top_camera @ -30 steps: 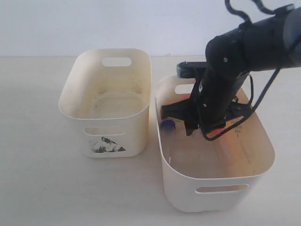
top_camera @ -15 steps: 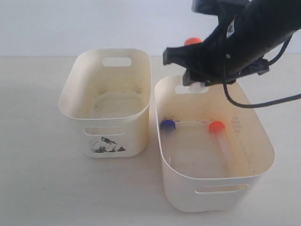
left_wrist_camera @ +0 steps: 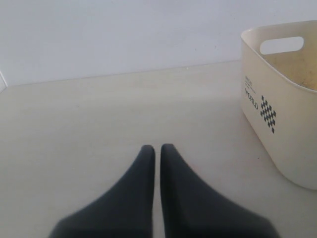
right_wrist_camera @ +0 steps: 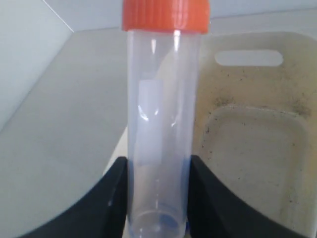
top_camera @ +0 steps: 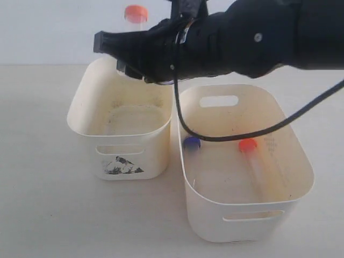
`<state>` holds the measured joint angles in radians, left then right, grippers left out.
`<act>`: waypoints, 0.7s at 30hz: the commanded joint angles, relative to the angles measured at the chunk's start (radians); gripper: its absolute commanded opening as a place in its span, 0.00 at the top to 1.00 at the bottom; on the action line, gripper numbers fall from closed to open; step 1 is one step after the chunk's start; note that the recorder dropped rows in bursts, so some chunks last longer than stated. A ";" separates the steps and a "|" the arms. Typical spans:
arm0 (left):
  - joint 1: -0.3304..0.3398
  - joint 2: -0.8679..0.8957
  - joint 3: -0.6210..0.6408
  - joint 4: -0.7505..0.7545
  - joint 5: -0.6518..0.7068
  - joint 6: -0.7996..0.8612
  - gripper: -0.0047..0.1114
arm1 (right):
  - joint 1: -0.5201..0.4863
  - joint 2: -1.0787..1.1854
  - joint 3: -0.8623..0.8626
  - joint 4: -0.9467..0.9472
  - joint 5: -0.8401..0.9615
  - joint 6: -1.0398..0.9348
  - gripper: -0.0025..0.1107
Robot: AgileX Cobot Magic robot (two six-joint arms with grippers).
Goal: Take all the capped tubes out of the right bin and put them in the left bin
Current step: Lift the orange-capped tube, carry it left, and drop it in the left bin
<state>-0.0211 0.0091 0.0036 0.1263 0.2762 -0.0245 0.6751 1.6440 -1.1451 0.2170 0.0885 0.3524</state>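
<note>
My right gripper (top_camera: pixel 131 51) reaches across the middle and hangs above the far rim of the left bin (top_camera: pixel 80 115). It is shut on a clear orange-capped tube (top_camera: pixel 136 13) held upright, cap up. In the right wrist view the tube (right_wrist_camera: pixel 161 114) stands between the fingers (right_wrist_camera: pixel 115 198) over the left bin's speckled wall (right_wrist_camera: pixel 297 79). The right bin (top_camera: pixel 301 177) holds a second orange-capped tube (top_camera: pixel 252 156) lying flat and a blue cap (top_camera: pixel 191 143) by its left wall. My left gripper (left_wrist_camera: pixel 157 148) is shut on nothing above the table.
A black cable (top_camera: pixel 269 126) droops from the right arm across the right bin's opening. The left bin's black-and-white sticker (top_camera: pixel 121 165) faces the camera. The left wrist view shows a cream bin (left_wrist_camera: pixel 277 114) with a checkered print to one side.
The right gripper rose out of the right bin with the orange-capped tube, then swung left and now holds it above the left bin. The other two tubes stayed put.
</note>
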 commanded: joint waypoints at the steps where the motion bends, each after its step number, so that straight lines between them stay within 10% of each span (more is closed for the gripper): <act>1: 0.001 -0.002 -0.004 -0.007 -0.015 -0.012 0.92 | 0.005 0.074 -0.065 -0.002 0.036 -0.002 0.98; 7: 0.001 -0.002 -0.004 -0.007 -0.015 -0.012 0.92 | 0.005 0.145 -0.159 0.002 0.140 -0.003 0.93; 12: 0.001 -0.002 -0.004 -0.007 -0.015 -0.012 0.92 | 0.005 0.164 -0.183 0.002 0.164 -0.012 0.60; 21: 0.001 -0.002 -0.004 -0.007 -0.015 -0.012 0.92 | -0.055 0.075 -0.183 -0.002 0.333 -0.075 0.60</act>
<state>-0.0211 0.0091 0.0036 0.1263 0.2762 -0.0245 0.6594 1.7783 -1.3229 0.2206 0.3405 0.2921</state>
